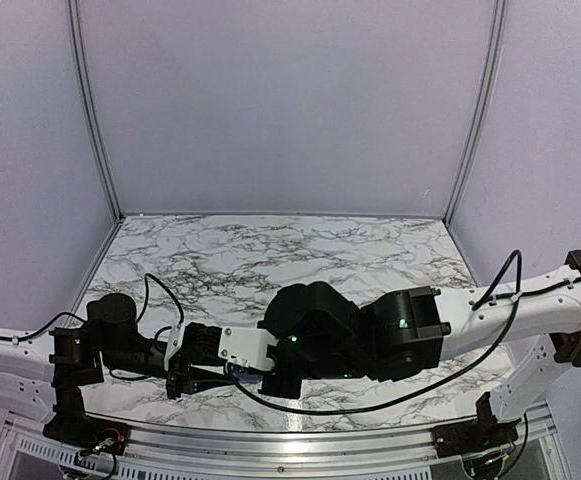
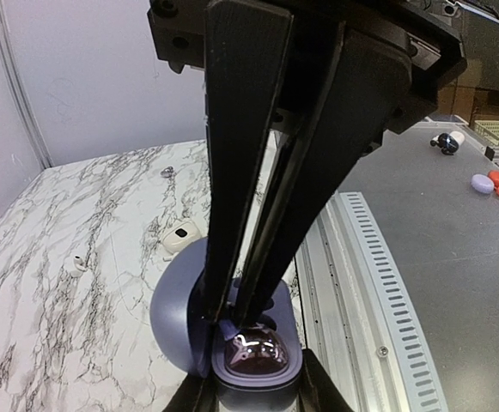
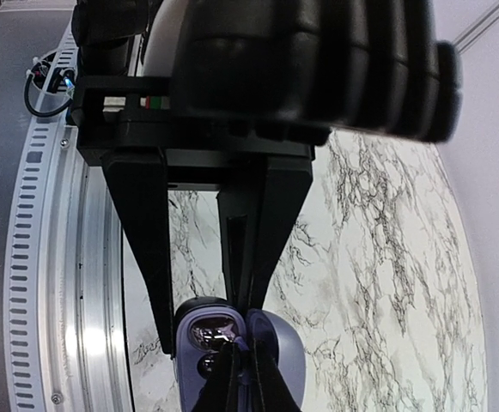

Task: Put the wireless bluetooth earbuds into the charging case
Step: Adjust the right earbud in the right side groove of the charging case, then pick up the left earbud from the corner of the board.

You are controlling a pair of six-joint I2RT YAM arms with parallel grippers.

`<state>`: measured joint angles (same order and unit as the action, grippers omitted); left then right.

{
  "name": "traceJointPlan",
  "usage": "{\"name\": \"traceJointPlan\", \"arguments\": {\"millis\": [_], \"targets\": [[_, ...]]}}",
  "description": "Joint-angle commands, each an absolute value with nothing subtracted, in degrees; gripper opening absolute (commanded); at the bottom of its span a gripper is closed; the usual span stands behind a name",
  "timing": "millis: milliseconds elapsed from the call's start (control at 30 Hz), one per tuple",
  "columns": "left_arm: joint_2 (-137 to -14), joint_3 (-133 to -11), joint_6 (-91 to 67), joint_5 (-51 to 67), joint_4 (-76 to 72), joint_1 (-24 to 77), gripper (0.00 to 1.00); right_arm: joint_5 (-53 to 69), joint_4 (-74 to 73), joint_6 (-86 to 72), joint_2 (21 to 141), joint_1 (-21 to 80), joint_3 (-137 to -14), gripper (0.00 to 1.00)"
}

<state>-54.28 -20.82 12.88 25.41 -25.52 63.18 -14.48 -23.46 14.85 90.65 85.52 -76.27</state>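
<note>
Charging case [image 2: 176, 318], open and lavender, sits clamped in one pincer: left pincer grips its base, right pincer holds a small lavender earbud at its well. One pale earbud [image 2: 180, 236] lies on the marble bench [image 2: 103, 197] just beyond the left pincer.

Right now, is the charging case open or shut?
Open: both wrist views show the charging case with its lid swung back and a dark glossy well exposed.

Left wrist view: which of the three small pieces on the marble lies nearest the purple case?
The cream-white piece with a dark spot, just beyond the case; the white one and the grey one lie farther off.
</note>
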Motion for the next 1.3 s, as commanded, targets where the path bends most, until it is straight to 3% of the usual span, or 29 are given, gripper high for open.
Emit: {"name": "traceJointPlan", "arguments": {"millis": [0,733,1100,1267], "targets": [[-53.2,-22.7,12.7,24.2,-27.9,63.4,0.0,-12.1,-24.8,14.2,90.1,86.6,-77.9,0.07],[-52.6,-22.9,12.5,23.7,-28.0,63.2,0.0,-7.8,-24.9,13.4,88.0,87.2,-75.8,0.04],[-54.0,-23.2,12.8,24.5,-28.0,63.2,0.0,-10.6,-21.8,11.5,82.3,86.3,-73.9,0.2],[-55.3,-23.6,12.6,23.5,-28.0,63.2,0.0,-7.3,-18.1,4.3,75.3,77.4,-67.1,0.38]]}}
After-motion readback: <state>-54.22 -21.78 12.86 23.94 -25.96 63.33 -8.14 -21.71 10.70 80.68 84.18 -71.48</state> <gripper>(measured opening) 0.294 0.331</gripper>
